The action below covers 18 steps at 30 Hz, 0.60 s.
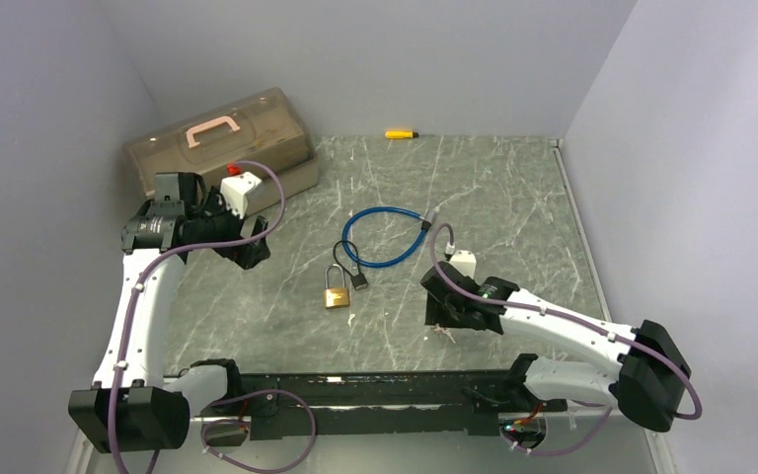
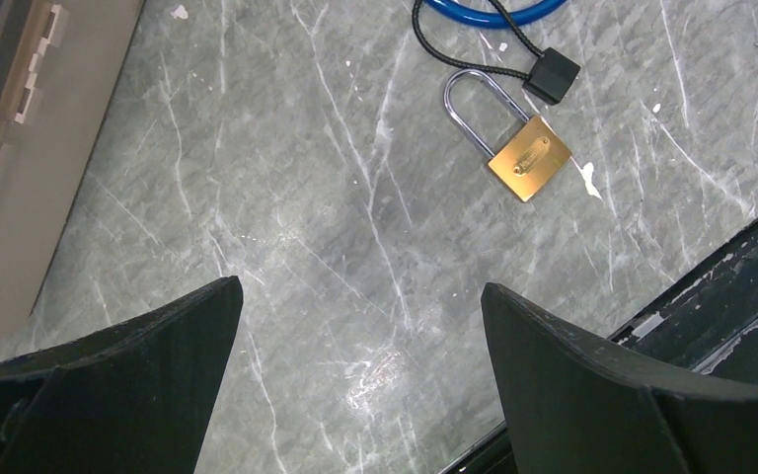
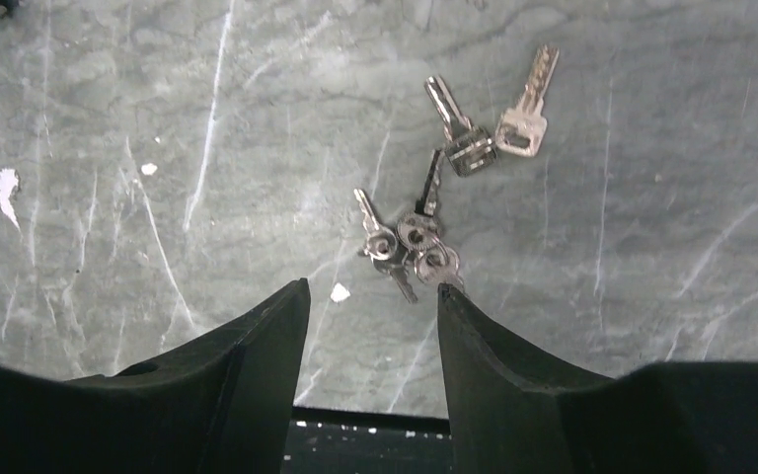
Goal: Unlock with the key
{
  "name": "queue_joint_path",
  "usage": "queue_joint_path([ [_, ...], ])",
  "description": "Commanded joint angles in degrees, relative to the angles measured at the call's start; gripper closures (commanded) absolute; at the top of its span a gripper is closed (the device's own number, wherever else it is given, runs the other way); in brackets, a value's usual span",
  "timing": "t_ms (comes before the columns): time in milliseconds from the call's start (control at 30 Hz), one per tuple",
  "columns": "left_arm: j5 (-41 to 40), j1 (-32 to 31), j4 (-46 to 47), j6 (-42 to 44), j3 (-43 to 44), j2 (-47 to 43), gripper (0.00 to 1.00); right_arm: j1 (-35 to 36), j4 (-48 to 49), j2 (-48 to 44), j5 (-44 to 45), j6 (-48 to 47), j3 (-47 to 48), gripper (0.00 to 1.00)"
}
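The brass padlock [image 1: 337, 296] lay flat near the middle of the grey marbled table [image 1: 513, 207]. Its shackle pointed toward 12 o'clock, and both legs ran down into the body. Just beside the shackle, at about 3 o'clock from it, sat a small black block [image 1: 358, 279] on a thin black cord. That cord did not pass through the shackle. Beyond it, toward 1 o'clock, a blue cable [image 1: 385, 237] lay coiled in a loop.

The keys [image 3: 410, 242] lay on the table at about 4 o'clock from the padlock, well apart from it and close to the near edge. The right wrist view showed a small bunch of them heads together. Two larger keys [image 3: 493, 133] lay just past the bunch, toward 1 o'clock in that view.

The right tool [image 3: 373, 291] hung low over the bunch. It was released, with its jaws parted and nothing between them. The keys lay just ahead of the fingertips, and one key head was very close to the right-hand finger [image 3: 484, 346]. Whether they touched could not be told.

The left tool [image 2: 360, 291] was also released, with its jaws spread wide over bare table and gripping nothing. It hovered at about 10 o'clock from the padlock, well apart from it. In the left wrist view the padlock lay at 1 o'clock, beyond the fingers.

A translucent brown case [image 1: 222, 138] with a pink handle stood in the 10 o'clock corner of the table, near the left arm. A small yellow object [image 1: 401, 133] lay at the far edge, at 12 o'clock.
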Motion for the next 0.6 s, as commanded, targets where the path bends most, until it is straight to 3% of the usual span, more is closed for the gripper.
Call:
queue_joint_path([
  [0,1.52,-0.31,-0.75,1.05,2.12,-0.09,0.01,0.22,-4.75,-3.31,-2.87,4.45,-1.46,0.47],
  [167,1.66,-0.55,-1.46,1.57,2.43,-0.02,0.01,0.2,-3.29,-2.91,-4.39,4.87,-5.6,0.48],
  [400,1.71,-0.98,-1.84,1.85,2.56,0.19,0.01,0.18,1.72,3.51,-2.24,3.25,-6.05,0.4],
  [567,1.1,-1.11,-1.77,2.09,2.79,-0.11,0.01,0.16,5.1,6.92,-2.13,1.93,-4.61,0.44],
])
